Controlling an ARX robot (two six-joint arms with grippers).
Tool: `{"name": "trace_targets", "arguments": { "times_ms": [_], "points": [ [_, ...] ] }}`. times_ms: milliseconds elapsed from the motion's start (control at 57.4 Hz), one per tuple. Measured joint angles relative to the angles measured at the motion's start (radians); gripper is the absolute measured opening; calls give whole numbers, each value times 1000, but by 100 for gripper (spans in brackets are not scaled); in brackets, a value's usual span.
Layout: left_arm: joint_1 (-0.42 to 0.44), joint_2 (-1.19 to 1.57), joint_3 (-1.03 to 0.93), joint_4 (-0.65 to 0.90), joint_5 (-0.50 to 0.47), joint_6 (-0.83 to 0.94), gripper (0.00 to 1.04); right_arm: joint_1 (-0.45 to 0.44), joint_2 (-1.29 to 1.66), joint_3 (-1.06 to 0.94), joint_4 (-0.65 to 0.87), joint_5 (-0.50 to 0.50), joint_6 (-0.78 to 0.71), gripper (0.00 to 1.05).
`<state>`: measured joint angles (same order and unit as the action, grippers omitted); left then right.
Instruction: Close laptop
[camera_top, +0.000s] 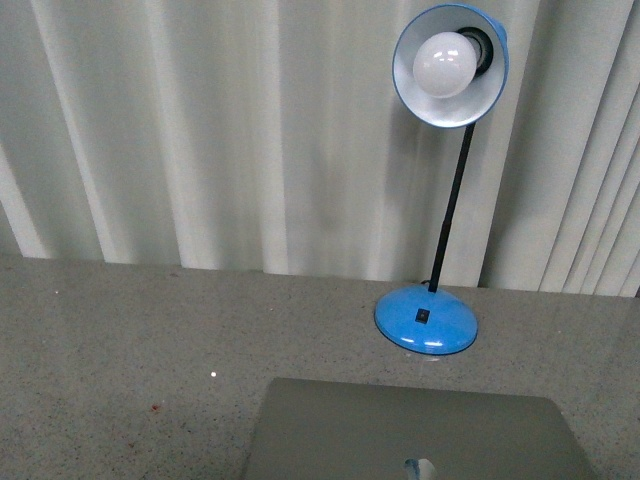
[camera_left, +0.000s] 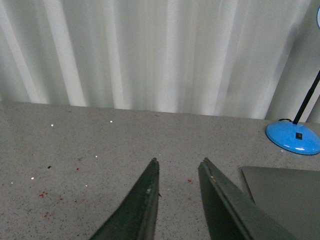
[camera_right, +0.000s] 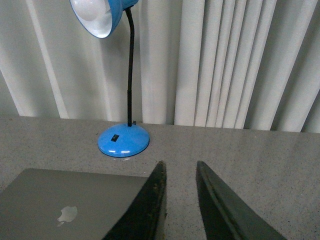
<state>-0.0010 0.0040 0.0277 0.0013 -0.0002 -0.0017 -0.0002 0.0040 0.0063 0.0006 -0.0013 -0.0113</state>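
The laptop (camera_top: 410, 430) shows only its plain grey lid with a small pale logo, at the bottom middle of the front view; keys and screen are hidden. The lid (camera_right: 70, 202) lies to one side of my right gripper (camera_right: 179, 163), which is open with nothing between its dark fingers. My left gripper (camera_left: 180, 160) is open too, over the speckled table, with a corner of the laptop (camera_left: 290, 192) beside it. Neither arm shows in the front view.
A blue desk lamp stands just behind the laptop: round base (camera_top: 426, 320), black stem, shade with white bulb (camera_top: 448, 62) overhead. A pale pleated curtain (camera_top: 200, 130) closes off the back of the grey speckled table (camera_top: 120, 340).
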Motion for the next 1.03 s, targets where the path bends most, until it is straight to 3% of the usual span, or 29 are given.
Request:
{"name": "trace_targets", "arguments": {
  "times_ms": [349,436,1028],
  "points": [
    [0,0,0,0,0,0,98,0,0,0,0,0,0,85],
    [0,0,0,0,0,0,97,0,0,0,0,0,0,99],
    [0,0,0,0,0,0,98,0,0,0,0,0,0,97]
  ]
}}
